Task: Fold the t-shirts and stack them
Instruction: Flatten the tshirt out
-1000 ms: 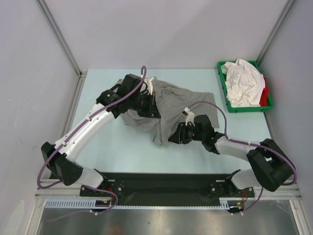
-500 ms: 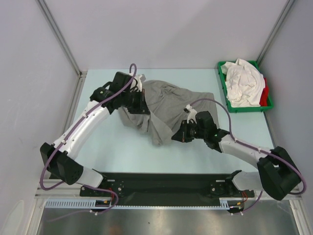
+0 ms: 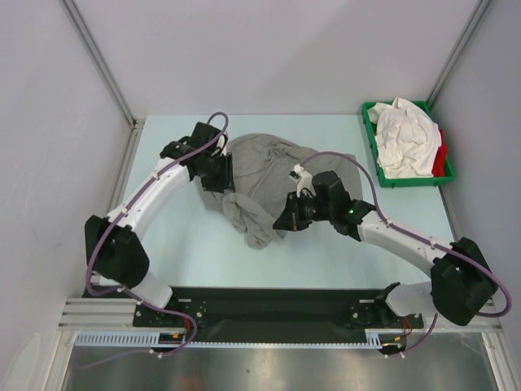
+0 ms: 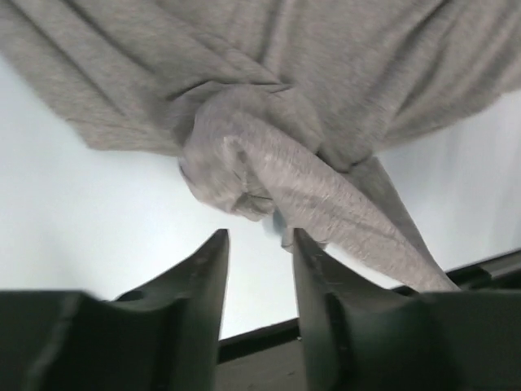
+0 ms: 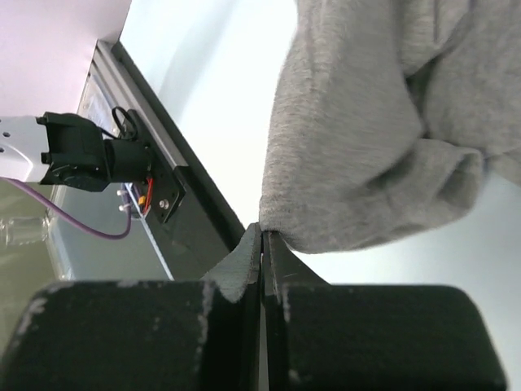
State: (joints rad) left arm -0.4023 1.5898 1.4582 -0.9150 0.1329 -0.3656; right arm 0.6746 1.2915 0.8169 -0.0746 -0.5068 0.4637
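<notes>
A heather grey t-shirt [image 3: 264, 171] lies crumpled in the middle of the table. My left gripper [image 3: 220, 175] is at its left edge, open and empty. In the left wrist view the bunched cloth [image 4: 285, 98] hangs just beyond the left gripper [image 4: 259, 236], not between the jaws. My right gripper [image 3: 285, 221] is at the shirt's near edge. In the right wrist view it [image 5: 262, 232] is shut on the hem of the grey shirt [image 5: 366, 147]. White t-shirts [image 3: 403, 134] and a red one [image 3: 442, 155] lie heaped in the tray.
A green plastic tray [image 3: 373, 153] stands at the back right of the pale blue table. Grey walls with metal posts close the left, back and right sides. The black base rail [image 3: 269, 305] runs along the near edge.
My left gripper has drawn back to the left, off the shirt. My right gripper has risen a little with the hem.
</notes>
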